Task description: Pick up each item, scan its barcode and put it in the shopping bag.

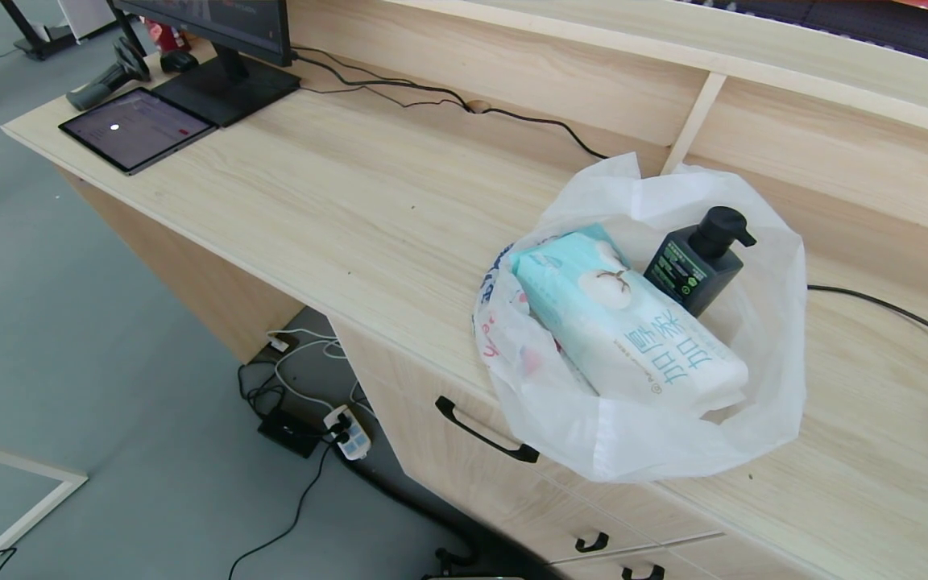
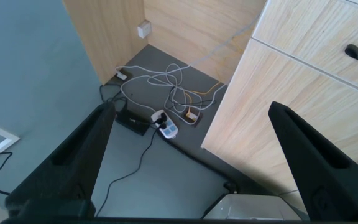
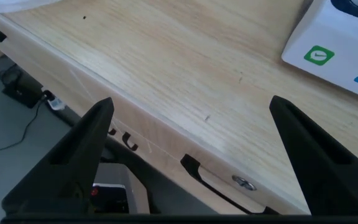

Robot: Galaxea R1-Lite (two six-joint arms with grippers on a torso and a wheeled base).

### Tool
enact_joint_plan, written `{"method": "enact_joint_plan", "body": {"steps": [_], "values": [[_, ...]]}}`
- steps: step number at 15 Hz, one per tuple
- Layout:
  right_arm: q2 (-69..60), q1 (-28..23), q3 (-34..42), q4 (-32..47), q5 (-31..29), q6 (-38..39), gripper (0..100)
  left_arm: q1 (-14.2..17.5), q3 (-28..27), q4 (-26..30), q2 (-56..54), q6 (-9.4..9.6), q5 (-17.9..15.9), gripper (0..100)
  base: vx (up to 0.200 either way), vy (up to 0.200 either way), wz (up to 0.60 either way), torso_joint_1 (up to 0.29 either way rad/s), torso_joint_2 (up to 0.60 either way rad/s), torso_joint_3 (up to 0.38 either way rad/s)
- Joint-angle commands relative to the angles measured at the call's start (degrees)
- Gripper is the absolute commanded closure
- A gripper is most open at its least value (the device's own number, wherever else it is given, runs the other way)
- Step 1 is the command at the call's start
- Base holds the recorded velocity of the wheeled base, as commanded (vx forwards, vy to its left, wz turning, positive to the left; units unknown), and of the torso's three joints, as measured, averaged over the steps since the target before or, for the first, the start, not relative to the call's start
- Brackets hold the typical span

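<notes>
- We see a long light-wood counter (image 1: 351,201) with a raised back wall (image 1: 593,72) of the same wood behind it.
- The shopping bag (image 1: 641,443), thin white plastic, sits open on the counter at its front edge, just above the drawers.
- Inside the bag a pale teal and white tissue pack (image 1: 625,322) lies slanted, and a dark pump bottle (image 1: 693,270) stands upright beside it, touching it, on the side toward the back wall.
- At the counter's far left end stand a monitor (image 1: 222,20), a lit tablet (image 1: 135,129) lying flat, and a grey handheld scanner (image 1: 105,80), all well apart from the bag.
- A black cable (image 1: 512,119) runs along the counter by the back wall.
- Below the front edge are drawers with a black handle (image 1: 484,435). In the open gap beside them a power strip (image 1: 349,435) and tangled wires lie on the grey floor (image 1: 69,338).
- The left pincer (image 2: 189,112) hangs low over the floor next to the drawer front (image 2: 303,81), its fingers spread apart with nothing between them.
- The right pincer (image 3: 191,102) hovers over the counter's front edge, its fingers likewise wide apart and empty, near a white flat object with a green tick mark (image 3: 340,37).
</notes>
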Motion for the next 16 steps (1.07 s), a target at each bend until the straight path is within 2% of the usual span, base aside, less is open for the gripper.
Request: {"method": "enact_joint_plan", "body": {"steps": [1, 16], "values": [[0.4, 0.1, 0.0, 0.1, -0.1, 1.2, 0, 0.0, 0.0, 0.0, 0.0, -0.03, 0.0, 0, 0.000, 0.000, 0.00, 0.000, 0.00, 0.000], [0.4, 0.1, 0.0, 0.3, -0.1, 1.3, 0, 0.0, 0.0, 0.1, 0.0, -0.03, 0.0, 0, 0.000, 0.000, 0.00, 0.000, 0.00, 0.000]]}}
